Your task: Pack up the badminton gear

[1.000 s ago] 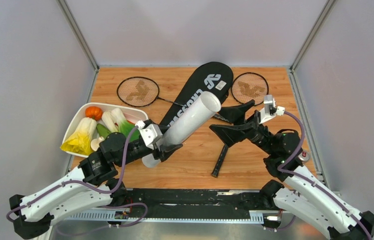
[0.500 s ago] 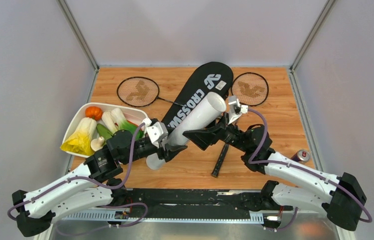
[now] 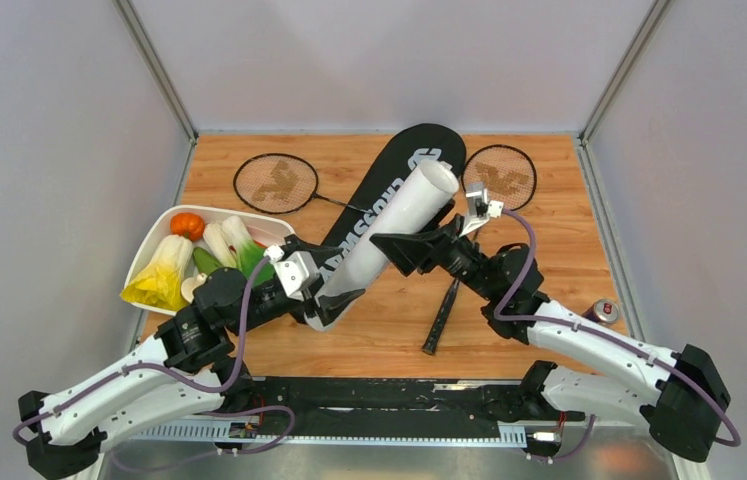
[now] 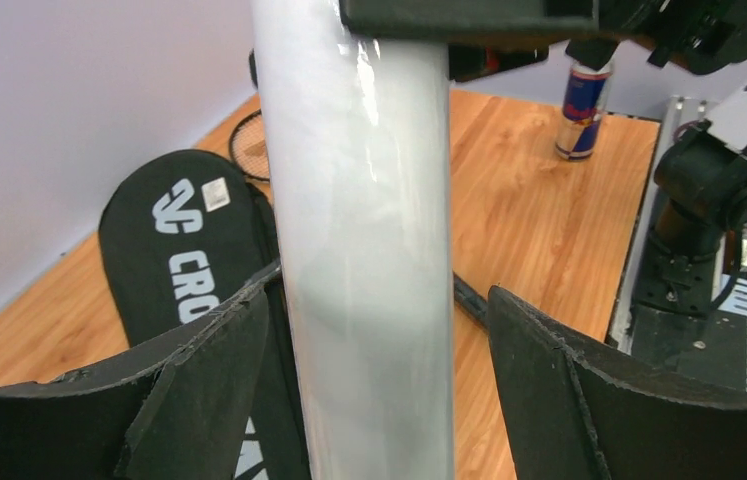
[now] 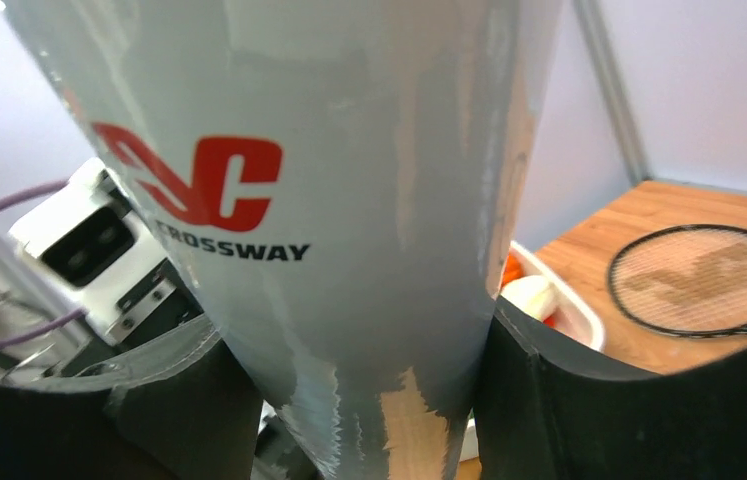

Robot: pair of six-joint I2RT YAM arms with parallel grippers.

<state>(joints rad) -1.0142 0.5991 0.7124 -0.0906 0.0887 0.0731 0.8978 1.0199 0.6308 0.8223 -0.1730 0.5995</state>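
The long white tube (image 3: 389, 225) slants up over the black "CROSSWAY" racket bag (image 3: 419, 152). My right gripper (image 3: 396, 250) is shut on the tube's middle; in the right wrist view both fingers press the tube (image 5: 349, 200) around my right gripper (image 5: 354, 320). My left gripper (image 3: 334, 290) surrounds the tube's lower end. In the left wrist view (image 4: 379, 295) its jaws are open, with a gap between the right finger and the tube (image 4: 364, 250). Two rackets (image 3: 276, 183) (image 3: 499, 177) lie beside the bag. No shuttlecocks are in view.
A white tray (image 3: 234, 212) of toy vegetables sits at the left, close to my left arm. A drink can (image 3: 604, 311) stands at the right edge. A black racket handle (image 3: 442, 315) lies on the wood below my right gripper.
My right gripper swung left and closed on the tube. The tube's top end rose and moved farther back. My left jaws have loosened around the lower end.
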